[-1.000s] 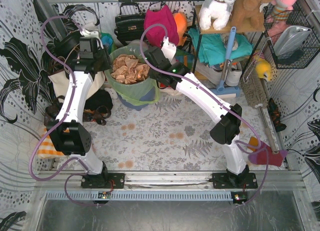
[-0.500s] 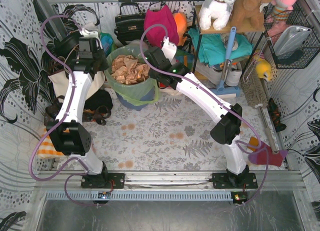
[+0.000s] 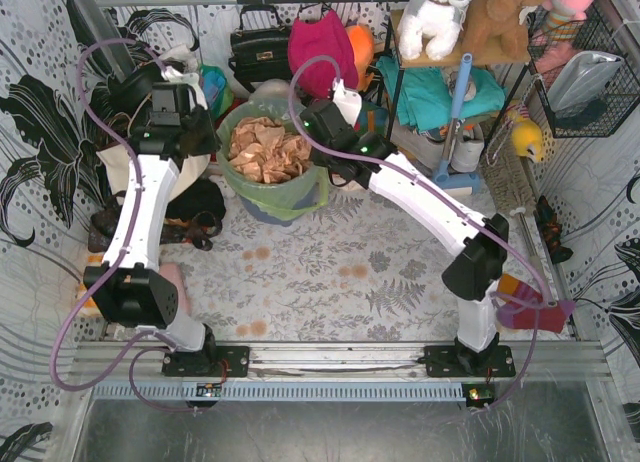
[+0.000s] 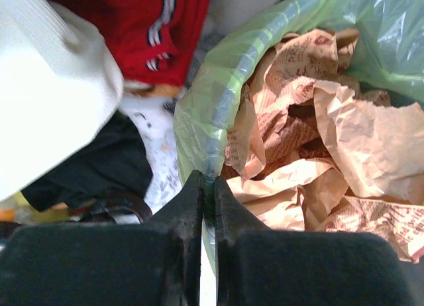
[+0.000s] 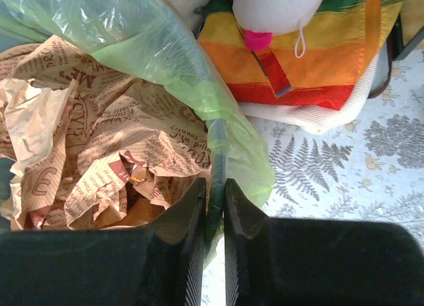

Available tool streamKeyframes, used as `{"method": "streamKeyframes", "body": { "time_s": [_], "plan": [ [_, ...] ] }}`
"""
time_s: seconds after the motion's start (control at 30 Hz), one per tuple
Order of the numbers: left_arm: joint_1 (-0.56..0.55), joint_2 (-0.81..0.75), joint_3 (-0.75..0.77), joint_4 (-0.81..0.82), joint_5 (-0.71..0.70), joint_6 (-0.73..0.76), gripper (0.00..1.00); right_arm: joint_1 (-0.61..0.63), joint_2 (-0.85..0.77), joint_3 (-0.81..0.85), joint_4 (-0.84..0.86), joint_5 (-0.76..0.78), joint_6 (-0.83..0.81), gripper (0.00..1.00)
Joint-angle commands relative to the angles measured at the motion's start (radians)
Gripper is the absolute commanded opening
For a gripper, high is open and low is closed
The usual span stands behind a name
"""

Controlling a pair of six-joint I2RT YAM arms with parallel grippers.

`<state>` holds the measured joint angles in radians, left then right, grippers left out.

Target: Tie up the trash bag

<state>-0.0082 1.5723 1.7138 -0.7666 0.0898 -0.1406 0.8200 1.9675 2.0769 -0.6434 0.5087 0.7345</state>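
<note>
The green trash bag (image 3: 285, 187) sits at the far side of the flowered table (image 3: 340, 272), its mouth open and crumpled brown paper (image 3: 265, 150) heaped inside. The left gripper (image 4: 207, 183) is pinched almost closed on the bag's left rim. The right gripper (image 5: 213, 190) pinches the right rim likewise. A black handbag (image 3: 258, 44) stands just behind.

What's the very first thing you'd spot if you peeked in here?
A green trash bag stuffed with crumpled brown paper, at the back of the table. The left end effector and the right end effector each pinch its rim. Plush toys sit at upper right.
</note>
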Motion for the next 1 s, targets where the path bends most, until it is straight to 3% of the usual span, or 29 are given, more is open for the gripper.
{"method": "streamKeyframes", "body": {
  "time_s": [0.0, 0.33, 0.47, 0.6, 0.97],
  "plan": [
    [-0.039, -0.088, -0.057, -0.074, 0.142, -0.011, 0.0, 0.013, -0.145, -0.075, 0.015, -0.051, -0.065, 0.0],
    [-0.203, -0.343, -0.272, -0.105, 0.188, -0.126, 0.0, 0.013, -0.383, -0.268, -0.064, -0.225, -0.102, 0.0],
    [-0.275, -0.449, -0.36, -0.084, 0.297, -0.199, 0.0, 0.013, -0.463, -0.312, -0.14, -0.301, -0.12, 0.0],
    [-0.346, -0.544, -0.404, -0.113, 0.318, -0.269, 0.0, 0.013, -0.547, -0.37, -0.18, -0.346, -0.124, 0.0],
    [-0.404, -0.725, -0.487, -0.068, 0.463, -0.48, 0.0, 0.013, -0.588, -0.405, -0.275, -0.407, -0.123, 0.0]
  ]
}}
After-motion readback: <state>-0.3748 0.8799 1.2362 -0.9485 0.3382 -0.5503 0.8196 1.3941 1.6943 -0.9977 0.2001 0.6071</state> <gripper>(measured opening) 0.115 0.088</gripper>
